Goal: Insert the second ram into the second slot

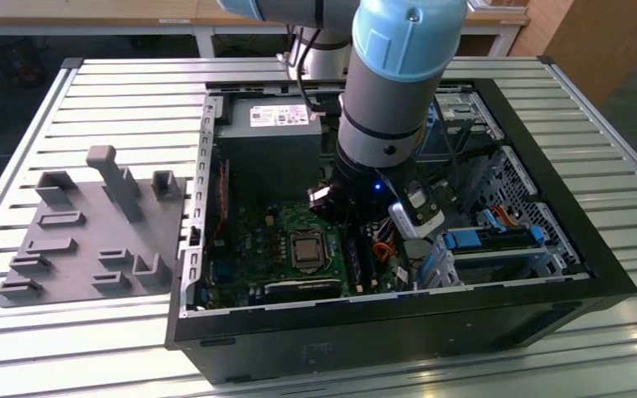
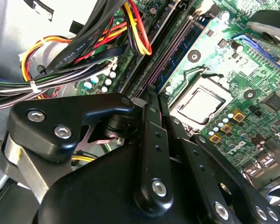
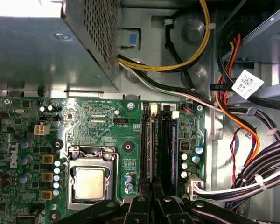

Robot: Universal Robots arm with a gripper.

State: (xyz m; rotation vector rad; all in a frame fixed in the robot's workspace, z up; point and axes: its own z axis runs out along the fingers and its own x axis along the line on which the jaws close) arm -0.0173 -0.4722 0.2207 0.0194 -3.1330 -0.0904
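The hand (image 3: 151,198), fingers pressed together, bears down on the second ram (image 3: 173,140), seated in its slot at centre-right of the first wrist view beside the CPU socket (image 3: 90,182), probably to latch it.

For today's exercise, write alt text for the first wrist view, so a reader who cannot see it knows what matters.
The gripper hangs over the RAM slots of a green motherboard, fingers close together. A blue RAM stick stands in one slot beside the metal-capped processor. Coloured cables run alongside.
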